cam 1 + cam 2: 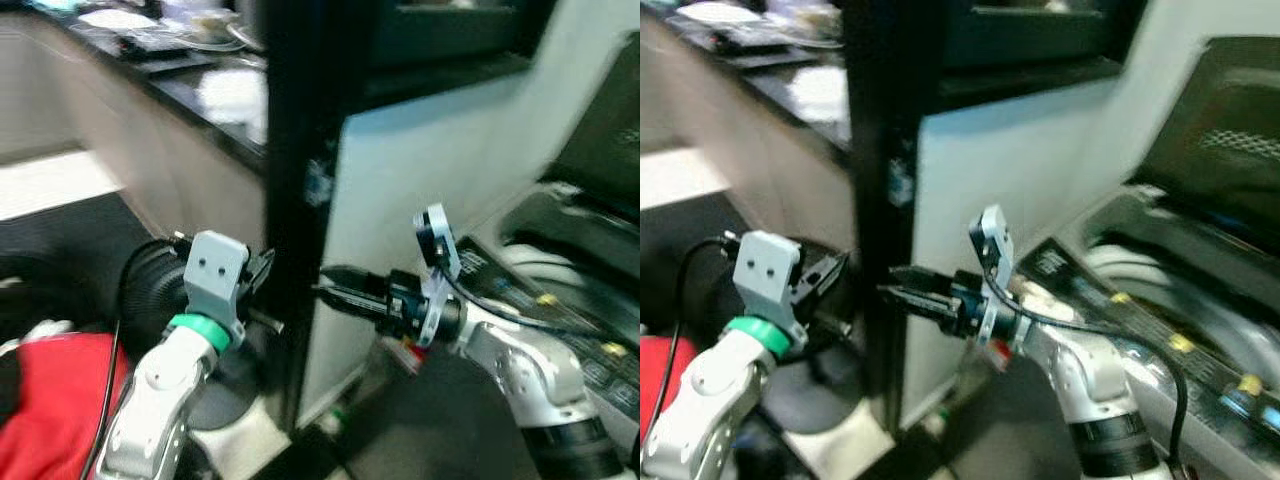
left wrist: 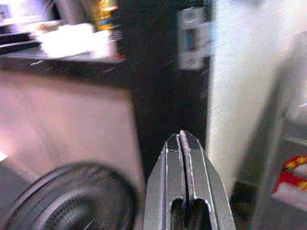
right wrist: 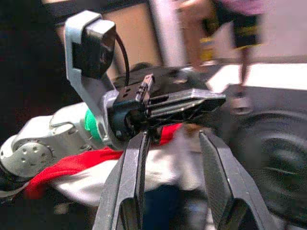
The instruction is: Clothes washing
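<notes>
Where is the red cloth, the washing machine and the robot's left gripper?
red cloth (image 1: 55, 400): left eye view, middle of the red fabric.
washing machine (image 1: 1160, 265): right eye view, drum rim.
left gripper (image 2: 183, 143): left wrist view, between the closed fingertips.

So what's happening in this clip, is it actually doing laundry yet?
Not yet, by the look of it. The robot stands beside a top-loading washing machine with its lid up, both arms raised in front of it and holding nothing. The left gripper is shut and empty; the right gripper is open, pointing towards the left arm. Red and white clothes lie low on the robot's left, untouched. A kitchen counter runs behind. The pictures are blurred.
</notes>
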### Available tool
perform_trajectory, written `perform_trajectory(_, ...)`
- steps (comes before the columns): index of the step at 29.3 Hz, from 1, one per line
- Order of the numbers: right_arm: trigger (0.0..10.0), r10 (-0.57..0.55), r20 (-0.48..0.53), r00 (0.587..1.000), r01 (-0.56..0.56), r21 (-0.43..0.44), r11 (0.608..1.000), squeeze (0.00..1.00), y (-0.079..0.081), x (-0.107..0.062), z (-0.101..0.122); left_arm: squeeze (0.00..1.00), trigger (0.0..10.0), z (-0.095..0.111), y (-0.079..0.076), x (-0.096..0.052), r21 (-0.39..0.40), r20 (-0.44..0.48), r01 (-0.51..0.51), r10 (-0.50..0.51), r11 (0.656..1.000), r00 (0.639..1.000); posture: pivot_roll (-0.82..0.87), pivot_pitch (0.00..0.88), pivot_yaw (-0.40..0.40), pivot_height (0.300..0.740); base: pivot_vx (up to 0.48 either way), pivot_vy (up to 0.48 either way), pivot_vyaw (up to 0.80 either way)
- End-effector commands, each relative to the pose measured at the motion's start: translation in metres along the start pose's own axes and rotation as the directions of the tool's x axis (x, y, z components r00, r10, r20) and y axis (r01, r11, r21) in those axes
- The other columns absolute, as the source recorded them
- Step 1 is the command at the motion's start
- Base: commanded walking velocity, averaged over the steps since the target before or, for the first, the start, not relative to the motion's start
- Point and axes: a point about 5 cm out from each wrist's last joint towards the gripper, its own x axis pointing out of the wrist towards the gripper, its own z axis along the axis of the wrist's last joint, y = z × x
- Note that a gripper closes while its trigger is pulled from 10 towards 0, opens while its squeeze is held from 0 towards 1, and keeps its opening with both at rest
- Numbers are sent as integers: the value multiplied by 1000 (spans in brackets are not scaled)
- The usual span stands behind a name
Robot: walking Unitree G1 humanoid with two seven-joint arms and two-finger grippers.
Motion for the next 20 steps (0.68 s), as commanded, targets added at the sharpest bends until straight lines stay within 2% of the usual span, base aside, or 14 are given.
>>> perform_trajectory(1,10000,14,8,1000,-14,3,1000,0,3,-2,1,0,10000,-1,-4,0,1,-5,17,-17,1000,1000,27,43,-34,740,0,0,800)
perform_trajectory(6,10000,-17,108,994,16,6,1000,0,-1,8,13,0,10000,-3,5,-3,0,-15,-24,24,1000,1000,26,49,-39,740,0,0,800)
perform_trajectory(13,10000,-35,149,988,34,9,999,0,-2,11,19,0,10000,-4,7,-3,-3,-15,-52,52,999,999,30,42,-47,740,0,0,800)
perform_trajectory(16,10000,-10,199,980,4,33,999,0,1,14,26,0,10000,-5,9,-3,-9,-12,-67,67,998,998,23,42,-47,740,0,0,800)
perform_trajectory(20,10000,-4,207,978,-4,39,999,0,2,15,28,0,10000,-4,9,-3,-15,-11,-74,74,997,997,27,41,-49,740,0,0,800)
